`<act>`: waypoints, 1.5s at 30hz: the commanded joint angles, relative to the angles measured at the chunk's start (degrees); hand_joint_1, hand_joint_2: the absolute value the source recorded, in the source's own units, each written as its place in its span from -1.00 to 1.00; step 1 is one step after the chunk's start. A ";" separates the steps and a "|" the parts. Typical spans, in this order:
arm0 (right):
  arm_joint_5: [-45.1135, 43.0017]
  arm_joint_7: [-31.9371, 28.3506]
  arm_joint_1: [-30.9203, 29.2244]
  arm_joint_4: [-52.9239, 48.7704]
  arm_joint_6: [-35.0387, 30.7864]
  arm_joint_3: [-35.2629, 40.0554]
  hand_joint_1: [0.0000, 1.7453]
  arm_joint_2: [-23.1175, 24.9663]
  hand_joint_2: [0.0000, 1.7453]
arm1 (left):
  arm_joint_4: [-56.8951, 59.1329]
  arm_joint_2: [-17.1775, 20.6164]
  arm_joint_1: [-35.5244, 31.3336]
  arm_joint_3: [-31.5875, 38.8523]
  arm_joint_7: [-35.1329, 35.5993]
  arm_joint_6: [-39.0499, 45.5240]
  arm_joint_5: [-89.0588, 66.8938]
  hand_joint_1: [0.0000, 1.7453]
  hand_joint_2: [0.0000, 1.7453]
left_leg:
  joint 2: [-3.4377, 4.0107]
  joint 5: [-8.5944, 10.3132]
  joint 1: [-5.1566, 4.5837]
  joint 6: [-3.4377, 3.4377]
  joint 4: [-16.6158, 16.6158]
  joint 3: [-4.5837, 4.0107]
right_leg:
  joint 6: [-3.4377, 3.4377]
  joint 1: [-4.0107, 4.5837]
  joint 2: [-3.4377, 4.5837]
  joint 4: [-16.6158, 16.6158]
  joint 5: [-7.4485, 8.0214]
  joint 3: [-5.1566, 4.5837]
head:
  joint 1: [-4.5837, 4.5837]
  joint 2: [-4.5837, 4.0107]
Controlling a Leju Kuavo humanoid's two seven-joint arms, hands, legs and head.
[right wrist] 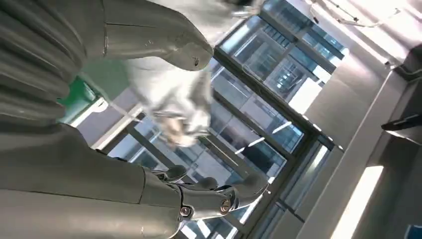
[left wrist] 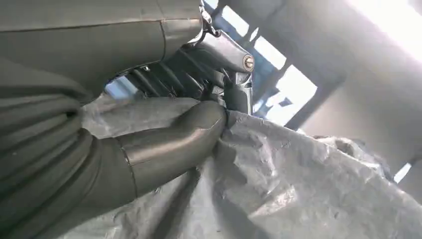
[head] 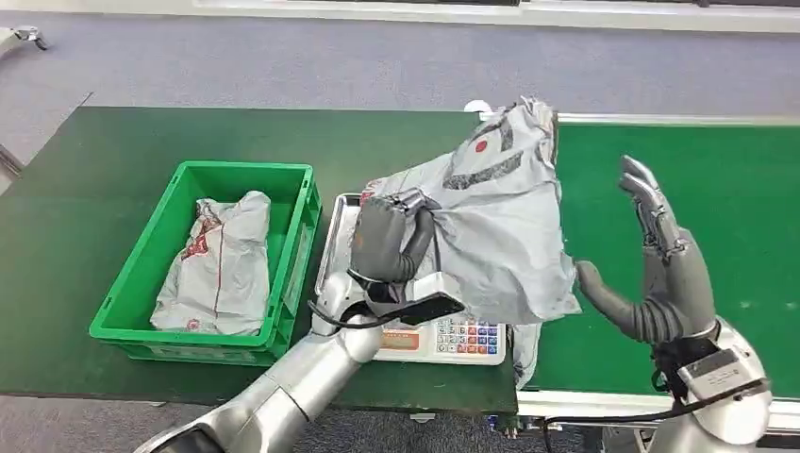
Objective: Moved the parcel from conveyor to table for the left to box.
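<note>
Left hand (head: 382,247): fingers closed on a fold of the grey parcel (head: 500,222), holding it lifted.
Right hand (head: 660,269): fingers spread, holding nothing, just beside the parcel.
Parcel: off the conveyor (head: 679,189), above the scale (head: 443,335), beside the green box (head: 132,311).
Done: handover to the left hand.
Left: boxing; one parcel in box (head: 217,264) already.

Silver jointed arms, dark grey left hand (head: 387,241), right hand (head: 660,274), black wrist cables
</note>
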 commanded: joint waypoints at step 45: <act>1.57 0.22 5.81 0.35 -80.98 4.34 -1.00 -1.28 1.00 | -14.37 8.54 7.54 42.27 3.17 -3.71 8.53 -1.00 1.00 | 0.17 -0.03 0.05 -0.11 -0.12 0.23 | -0.19 0.11 -0.01 -0.06 -0.07 0.17 | -0.04 0.00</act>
